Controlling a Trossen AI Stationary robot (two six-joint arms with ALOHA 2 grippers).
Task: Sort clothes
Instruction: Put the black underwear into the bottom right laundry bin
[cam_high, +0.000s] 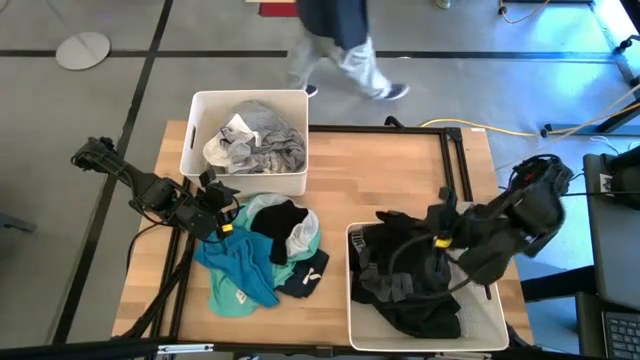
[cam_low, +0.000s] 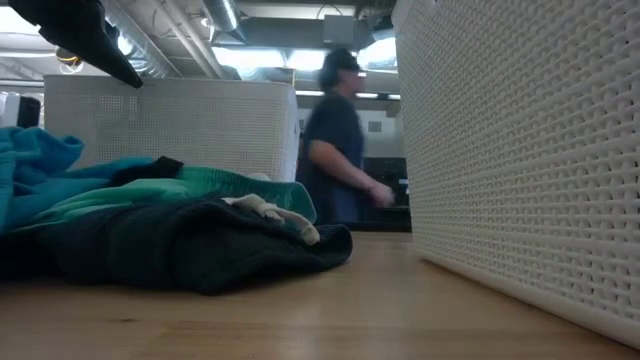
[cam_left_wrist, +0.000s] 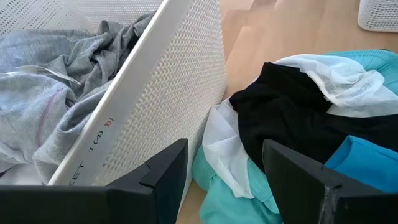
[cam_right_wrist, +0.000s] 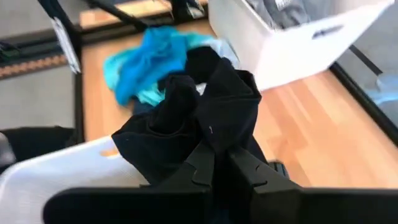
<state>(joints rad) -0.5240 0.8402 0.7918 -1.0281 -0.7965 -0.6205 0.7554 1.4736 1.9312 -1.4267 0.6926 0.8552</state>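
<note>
Right gripper (cam_right_wrist: 214, 163) clamped on limp black fabric garment (cam_right_wrist: 199, 112), hanging over white perforated plastic bin (cam_high: 490, 322) of darks. Left gripper (cam_high: 222, 213) part open, empty, beside mixed teal, black and white clothes pile (cam_high: 265, 250) on table. Fabric light, floppy; pinch a raised fold

Robotics lab or workshop. Wooden table (cam_high: 400, 170) stands on a grey concrete floor (cam_high: 100, 110) marked with dark lines; yellow cable (cam_high: 510, 130) trails at upper right. Low view shows exposed ceiling ducts (cam_low: 225, 20) and strip lighting. A person (cam_high: 340, 45) walks past at top centre.
</note>
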